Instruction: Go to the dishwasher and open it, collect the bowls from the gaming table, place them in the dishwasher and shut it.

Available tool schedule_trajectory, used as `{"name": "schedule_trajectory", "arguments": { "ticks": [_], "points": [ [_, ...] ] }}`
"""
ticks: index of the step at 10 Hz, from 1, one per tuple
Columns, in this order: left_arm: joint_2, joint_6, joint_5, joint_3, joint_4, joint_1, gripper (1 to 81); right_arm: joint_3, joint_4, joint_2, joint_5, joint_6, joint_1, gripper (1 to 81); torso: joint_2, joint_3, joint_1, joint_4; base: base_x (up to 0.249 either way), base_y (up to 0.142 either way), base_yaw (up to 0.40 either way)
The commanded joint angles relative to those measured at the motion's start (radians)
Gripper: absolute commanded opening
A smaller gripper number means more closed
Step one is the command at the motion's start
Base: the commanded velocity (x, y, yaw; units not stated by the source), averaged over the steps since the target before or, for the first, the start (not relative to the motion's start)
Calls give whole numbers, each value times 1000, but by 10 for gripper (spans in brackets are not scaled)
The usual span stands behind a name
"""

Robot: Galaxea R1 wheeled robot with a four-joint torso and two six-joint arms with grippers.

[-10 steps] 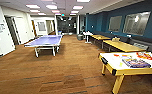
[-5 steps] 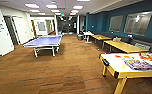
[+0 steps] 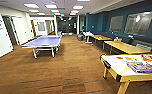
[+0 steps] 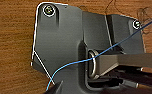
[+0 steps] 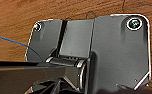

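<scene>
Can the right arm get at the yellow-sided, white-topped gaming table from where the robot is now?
Probably not yet. In the head view the yellow-sided, white-topped gaming table stands ahead to the right across open wooden floor; nothing blocks the way, but it looks beyond arm's reach.

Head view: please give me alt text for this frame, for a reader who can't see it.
A yellow gaming table with a white top stands at the near right of a long room with a brown wood-look floor. A blue table-tennis table sits at the left further back, and yellow tables line the dark blue wall on the right.
</scene>
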State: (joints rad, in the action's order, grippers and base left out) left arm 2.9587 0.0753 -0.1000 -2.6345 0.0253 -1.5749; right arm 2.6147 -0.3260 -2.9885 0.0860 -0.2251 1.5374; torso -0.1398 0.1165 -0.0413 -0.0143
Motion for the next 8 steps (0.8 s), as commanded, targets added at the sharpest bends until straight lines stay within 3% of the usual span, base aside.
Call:
{"name": "schedule_trajectory", "arguments": {
  "ticks": [1,8],
  "points": [
    [-4,-6,54,-1,-2,35,811,-4,-8,-2,-40,1,-47,811,0,0,0,0,150,0,0],
    [-3,-5,54,-1,-4,35,811,-4,-10,-3,-40,1,-48,811,0,0,0,0,149,0,0]
  ]
}}
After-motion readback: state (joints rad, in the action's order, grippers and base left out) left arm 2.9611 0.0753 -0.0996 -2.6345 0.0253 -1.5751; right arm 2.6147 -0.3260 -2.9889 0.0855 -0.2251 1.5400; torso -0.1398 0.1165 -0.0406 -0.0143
